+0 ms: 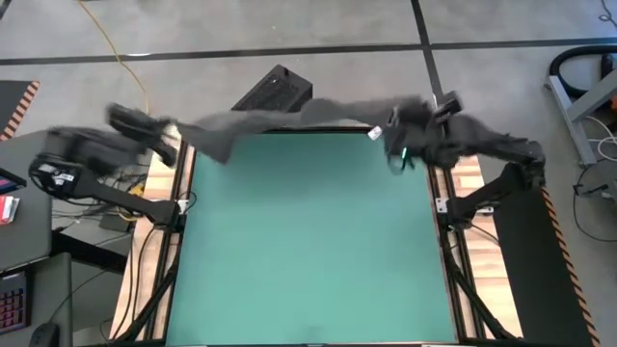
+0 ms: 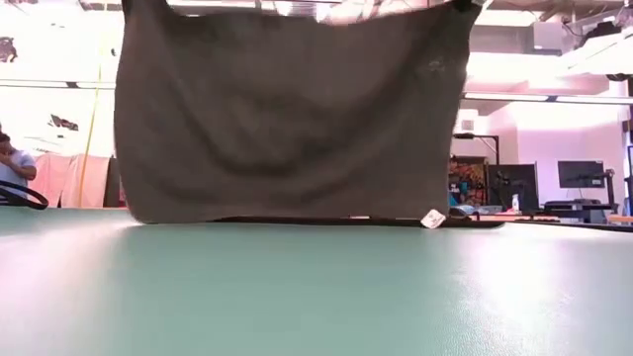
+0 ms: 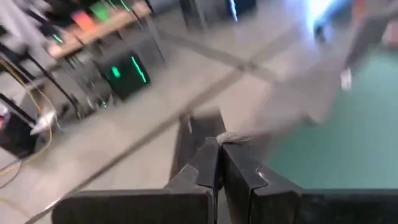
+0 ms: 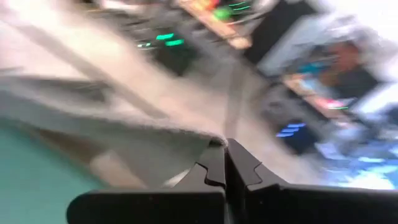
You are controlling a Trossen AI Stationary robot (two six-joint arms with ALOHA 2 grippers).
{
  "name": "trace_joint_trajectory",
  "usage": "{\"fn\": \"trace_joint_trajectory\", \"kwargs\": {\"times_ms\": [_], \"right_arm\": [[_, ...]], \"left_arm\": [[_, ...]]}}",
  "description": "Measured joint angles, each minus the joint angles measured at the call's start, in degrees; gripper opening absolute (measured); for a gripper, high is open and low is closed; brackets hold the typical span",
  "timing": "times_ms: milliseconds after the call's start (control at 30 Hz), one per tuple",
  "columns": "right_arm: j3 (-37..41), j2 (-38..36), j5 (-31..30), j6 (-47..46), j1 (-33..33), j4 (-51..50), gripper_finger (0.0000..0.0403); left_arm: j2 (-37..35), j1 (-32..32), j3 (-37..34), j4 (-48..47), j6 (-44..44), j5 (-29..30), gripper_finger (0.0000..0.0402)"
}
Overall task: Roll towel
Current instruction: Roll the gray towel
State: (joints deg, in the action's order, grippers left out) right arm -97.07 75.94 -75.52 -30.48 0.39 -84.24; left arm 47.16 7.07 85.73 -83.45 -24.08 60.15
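Table [image 1: 308, 251]: green top, bare under the arms; we see nothing lying on it.

Towel [image 2: 287, 109]: dark grey, off the table, held up by its two upper corners and hanging as a curtain over the far edge. We see in the low view that its lower hem hangs just at the table's far edge; whether it touches, we cannot tell. From above, its long axis runs left to right along that far edge, sagging a little in the middle.

Left gripper [image 3: 219, 144]: at the far left corner of the table, jaws pressed together on a towel corner; a tuft of cloth shows at the fingertips in its wrist view.

Right gripper [image 4: 225, 144]: at the far right corner, jaws likewise pinched on the other upper corner, cloth running away from the tips.

Tag [image 2: 432, 219]: small, white, at the lower hem on the right side of the low view.

Relation that matters: the towel lies between the two grippers, stretched across, each arm owning its own corner, neither nearer than the other. We judge the coming move is to draw both corners toward the near side together and lower them, so the cloth lays flat with its long axis across the table. If the hands travel unevenly, we expect a skewed lay.
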Motion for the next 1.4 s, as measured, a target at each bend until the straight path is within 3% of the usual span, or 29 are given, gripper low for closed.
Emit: {"fn": "trace_joint_trajectory", "kwargs": {"times_ms": [100, 267, 433, 533, 667, 800, 900, 967, 1067, 1267, 1400], "right_arm": [[4.34, 1.06, 7.10, -13.97, 7.84, -5.83, 0.0010], [14.67, 1.84, 15.34, -31.33, 22.61, -4.98, 0.0010], [23.12, 2.49, 21.42, -54.42, 36.54, -5.88, 0.0010], [26.29, 3.61, 25.87, -66.00, 43.55, -5.76, 0.0009], [27.59, 6.59, 36.88, -76.52, 48.89, -5.74, 0.0009], [27.62, 10.27, 47.35, -82.30, 51.60, -5.75, 0.0009], [27.64, 11.91, 51.39, -84.78, 51.90, -5.78, 0.0009], [27.64, 12.53, 52.51, -86.43, 51.66, -5.78, 0.0009], [27.64, 13.26, 50.83, -87.58, 50.76, -5.76, 0.0009], [27.60, 11.72, 38.09, -78.18, 42.68, -5.75, 0.0009], [26.57, 9.85, 33.63, -67.70, 33.98, -5.74, 0.0009]], "left_arm": [[-0.06, 0.11, -10.97, -1.12, -8.43, -7.57, 0.0000], [-0.04, 4.15, -27.04, 4.05, -19.98, -23.45, 0.0000], [0.27, 15.01, -37.55, 8.12, -35.57, -39.11, 0.0000], [1.27, 24.56, -40.20, 8.94, -46.98, -42.86, 0.0000], [2.93, 37.93, -39.57, 11.55, -61.31, -39.88, 0.0000], [5.19, 49.23, -36.08, 13.87, -70.10, -29.38, 0.0000], [6.56, 53.79, -32.43, 8.44, -74.80, -22.28, 0.0000], [7.64, 54.80, -29.88, 0.88, -80.95, -21.67, 0.0000], [9.79, 55.27, -27.50, -6.82, -89.29, -20.08, 0.0000], [9.05, 49.57, -27.70, -6.45, -81.65, -13.44, 0.0000], [8.46, 45.48, -27.70, -6.62, -77.17, -7.13, 0.0000]]}}
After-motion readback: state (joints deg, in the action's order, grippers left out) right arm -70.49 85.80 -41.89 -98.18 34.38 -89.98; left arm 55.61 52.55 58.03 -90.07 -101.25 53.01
